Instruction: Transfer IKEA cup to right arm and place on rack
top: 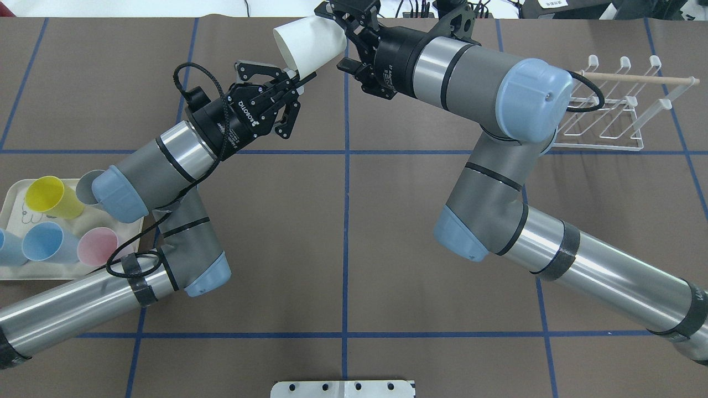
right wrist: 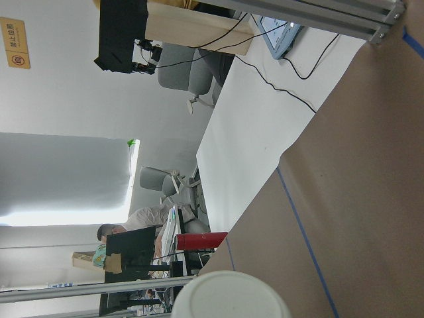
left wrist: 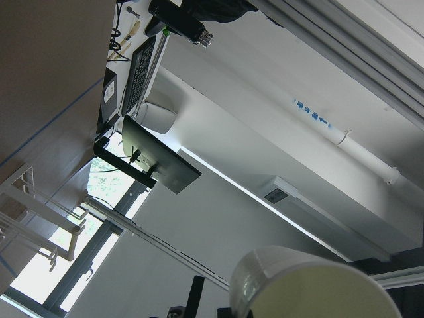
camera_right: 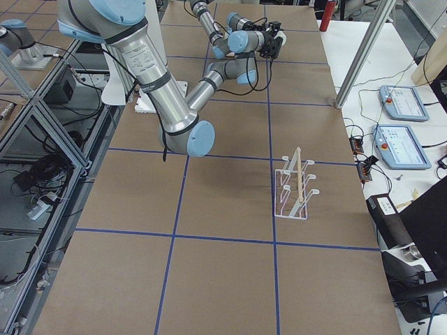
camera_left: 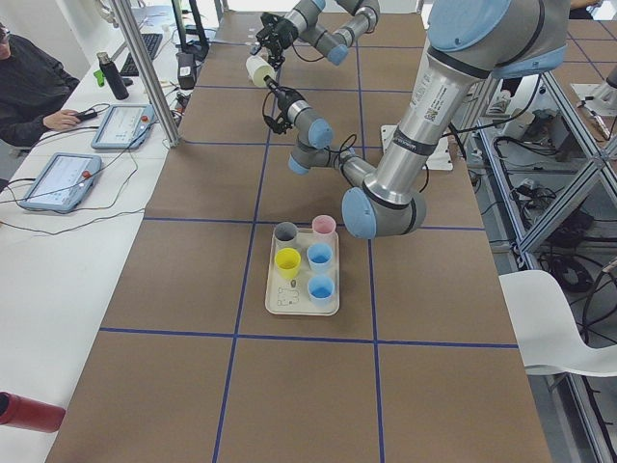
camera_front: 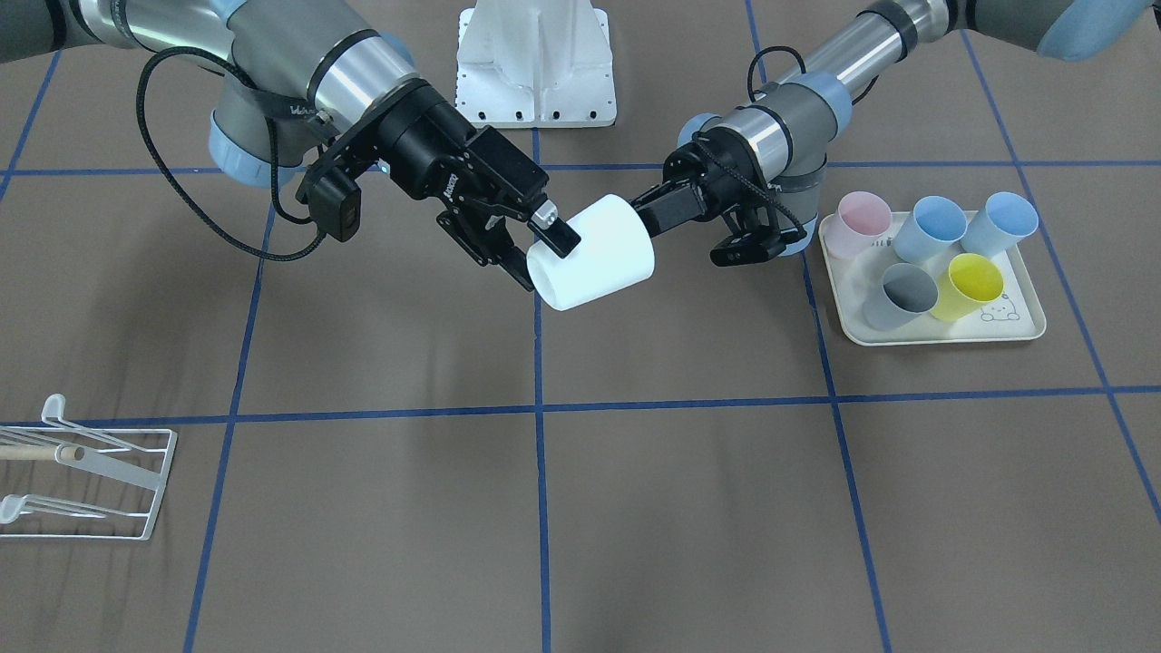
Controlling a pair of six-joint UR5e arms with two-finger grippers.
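One cup [camera_front: 603, 258] aloft between left end effector [camera_front: 638, 210], right end effector [camera_front: 540, 256].

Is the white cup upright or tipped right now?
Tipped: the white cup lies sideways in mid-air, left pincer gripping one end, right pincer around the other.

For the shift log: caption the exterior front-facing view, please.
Mid-air handover: left gripper holds the white cup, right gripper straddles it; white wire rack sits lower left.
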